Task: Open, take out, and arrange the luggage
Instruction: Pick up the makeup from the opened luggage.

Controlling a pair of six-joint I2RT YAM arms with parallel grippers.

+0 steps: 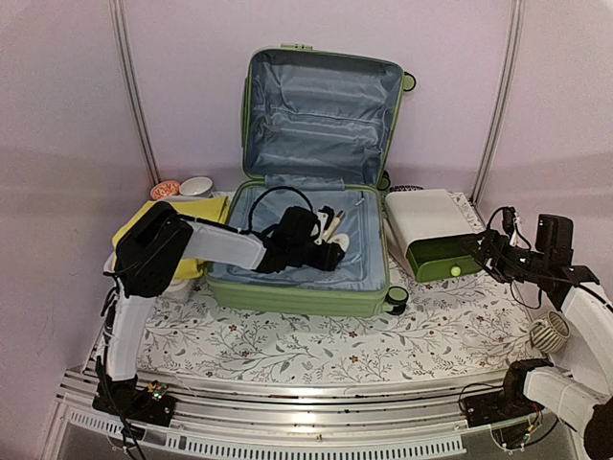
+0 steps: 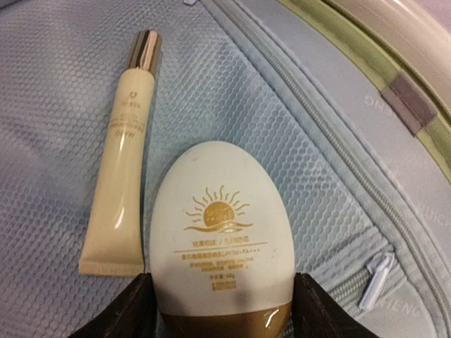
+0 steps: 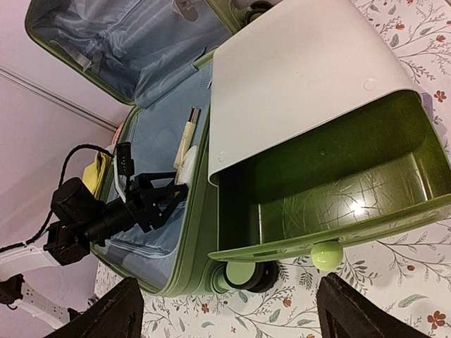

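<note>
Left wrist view, one sunscreen bottle (image 2: 218,232), one cream tube (image 2: 121,165), one luggage (image 2: 63,63)

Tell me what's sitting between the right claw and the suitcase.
A white box with its green drawer pulled open sits between the right claw and the luggage; the top view shows it.

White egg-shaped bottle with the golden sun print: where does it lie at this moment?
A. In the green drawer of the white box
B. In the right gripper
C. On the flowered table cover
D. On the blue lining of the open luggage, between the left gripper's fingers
D: the left wrist view shows the bottle lying flat on the lining of the luggage, flanked on both sides by the left gripper, with a cream tube beside it.
</note>
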